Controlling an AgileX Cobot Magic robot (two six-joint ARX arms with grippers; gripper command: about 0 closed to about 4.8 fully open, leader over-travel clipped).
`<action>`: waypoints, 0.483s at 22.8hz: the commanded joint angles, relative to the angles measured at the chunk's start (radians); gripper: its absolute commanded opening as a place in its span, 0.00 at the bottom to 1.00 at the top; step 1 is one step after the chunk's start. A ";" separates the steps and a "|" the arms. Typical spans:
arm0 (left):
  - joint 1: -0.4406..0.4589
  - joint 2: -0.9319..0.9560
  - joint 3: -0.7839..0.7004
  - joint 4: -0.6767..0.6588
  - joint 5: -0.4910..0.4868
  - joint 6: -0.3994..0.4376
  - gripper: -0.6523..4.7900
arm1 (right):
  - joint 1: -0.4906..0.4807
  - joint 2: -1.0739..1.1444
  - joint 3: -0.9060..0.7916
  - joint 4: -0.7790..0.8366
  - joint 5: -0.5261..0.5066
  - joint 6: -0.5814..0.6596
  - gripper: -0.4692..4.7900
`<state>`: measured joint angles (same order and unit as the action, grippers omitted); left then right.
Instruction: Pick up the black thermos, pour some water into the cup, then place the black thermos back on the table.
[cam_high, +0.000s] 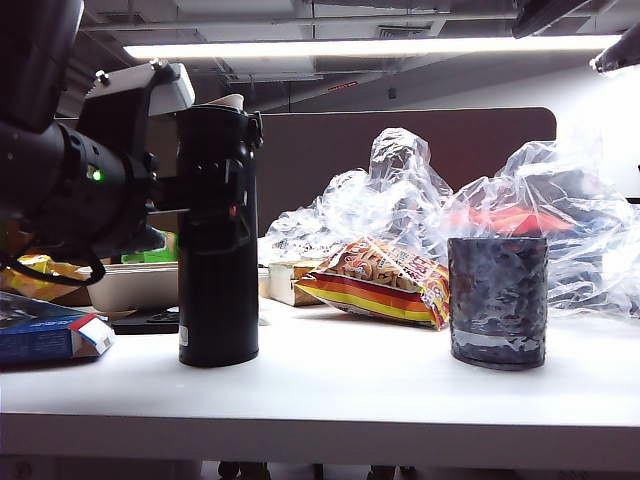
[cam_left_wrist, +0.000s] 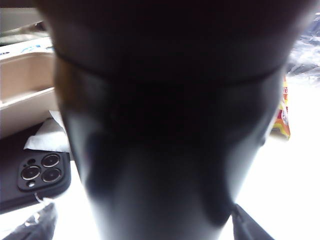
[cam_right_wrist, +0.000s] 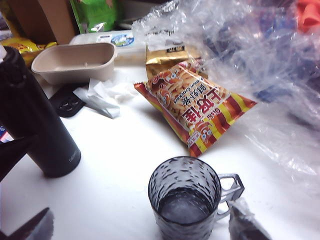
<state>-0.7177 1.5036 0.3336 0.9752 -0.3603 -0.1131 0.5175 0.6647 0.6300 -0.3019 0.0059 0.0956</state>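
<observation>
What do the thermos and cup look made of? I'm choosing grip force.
Black thermos: probably coated metal, matte with soft sheen. Cup: translucent grey, dimpled; glass or plastic, unclear. Left gripper open at the thermos; right gripper open above the cup.

Matte-black thermos (cam_high: 217, 240); dimpled grey-blue cup (cam_high: 497, 300)

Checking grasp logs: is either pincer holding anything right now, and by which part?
Nothing is held. The left pincer stands open around the middle of the thermos, which stands on the table. The right pincer is open, above the cup.
</observation>
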 joint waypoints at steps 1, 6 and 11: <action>0.001 0.019 0.004 0.048 -0.002 -0.067 1.00 | 0.000 -0.002 0.003 -0.012 0.003 -0.003 1.00; 0.001 0.020 0.004 0.075 -0.002 -0.071 1.00 | 0.000 -0.002 -0.012 -0.033 0.004 -0.003 1.00; 0.001 0.050 0.030 0.081 0.009 -0.071 1.00 | 0.001 -0.003 -0.030 -0.021 0.011 -0.002 1.00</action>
<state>-0.7177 1.5444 0.3477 1.0431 -0.3592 -0.1806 0.5175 0.6651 0.5934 -0.3504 0.0063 0.0952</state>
